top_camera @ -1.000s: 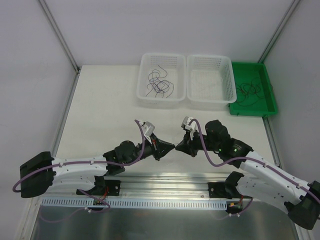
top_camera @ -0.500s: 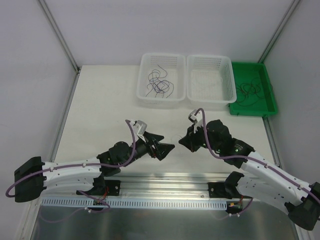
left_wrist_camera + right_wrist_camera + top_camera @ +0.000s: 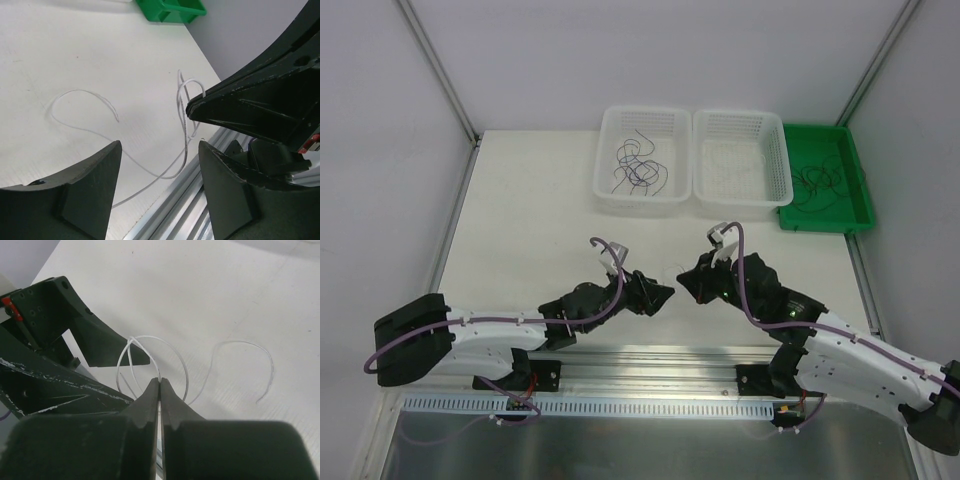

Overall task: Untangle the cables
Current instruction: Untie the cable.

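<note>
A thin white cable [image 3: 80, 90] lies in curves on the table near its front edge. One end rises in a small loop [image 3: 150, 336] into my right gripper [image 3: 160, 381], which is shut on it. My left gripper [image 3: 160, 145] stands open just left of that loop, nothing between its fingers, the cable passing on the table below. In the top view the left gripper [image 3: 660, 295] and right gripper [image 3: 686, 283] nearly face each other tip to tip. Dark curly cables [image 3: 638, 170] lie in the left white basket.
Three containers stand along the back: a left white basket [image 3: 605, 190], a middle white basket [image 3: 705, 195] and a green tray [image 3: 855, 215] holding more dark wires [image 3: 817, 183]. A metal rail [image 3: 650, 365] runs along the near table edge just in front of the grippers.
My left gripper has gone from shut to open, letting go of the white cable, and shifted slightly. The right gripper stays shut on the cable and has moved a little toward the back.
</note>
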{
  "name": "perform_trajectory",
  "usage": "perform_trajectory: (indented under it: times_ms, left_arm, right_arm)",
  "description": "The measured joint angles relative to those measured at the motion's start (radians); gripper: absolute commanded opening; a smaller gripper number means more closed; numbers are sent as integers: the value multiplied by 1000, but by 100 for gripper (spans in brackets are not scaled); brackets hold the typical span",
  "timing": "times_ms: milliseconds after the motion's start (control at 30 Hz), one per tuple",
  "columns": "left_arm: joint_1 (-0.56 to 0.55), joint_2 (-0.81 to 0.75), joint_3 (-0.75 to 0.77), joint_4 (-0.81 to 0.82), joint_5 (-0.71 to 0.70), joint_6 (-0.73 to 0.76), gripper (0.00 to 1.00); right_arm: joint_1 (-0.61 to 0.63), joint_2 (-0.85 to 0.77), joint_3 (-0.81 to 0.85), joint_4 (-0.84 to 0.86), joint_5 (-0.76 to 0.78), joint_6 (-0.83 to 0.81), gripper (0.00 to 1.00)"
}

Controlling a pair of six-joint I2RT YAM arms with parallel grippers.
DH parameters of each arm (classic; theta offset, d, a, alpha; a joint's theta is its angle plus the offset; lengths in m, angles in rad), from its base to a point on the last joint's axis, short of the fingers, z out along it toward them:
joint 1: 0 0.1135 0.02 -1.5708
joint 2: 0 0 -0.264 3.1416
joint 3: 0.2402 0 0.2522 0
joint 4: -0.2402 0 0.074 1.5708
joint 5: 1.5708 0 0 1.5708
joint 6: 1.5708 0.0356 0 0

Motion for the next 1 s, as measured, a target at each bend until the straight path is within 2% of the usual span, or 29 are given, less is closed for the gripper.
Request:
perform_trajectory:
  times_ms: [300,533,567,733,833,1000]
  left_arm:
    - [0,39,9,100,-26,-43,51]
    - [0,93,15,129,-30,-64,29]
    - [0,103,16,130,-31,-65,22]
    - [0,117,16,129,-50,-79,11]
    - [0,117,16,132,-64,-77,0]
    - [0,108,25,64,-78,-14,0]
  right_arm:
    - [15,-1,-23,31,43,22,1]
    - [23,0,-23,48,46,27,1]
    - [24,0,-23,49,45,27,1]
    - [26,0,-23,48,41,26,1]
    - [26,3,-23,48,31,25,1]
    - [27,5,-8,-12,22,0,1]
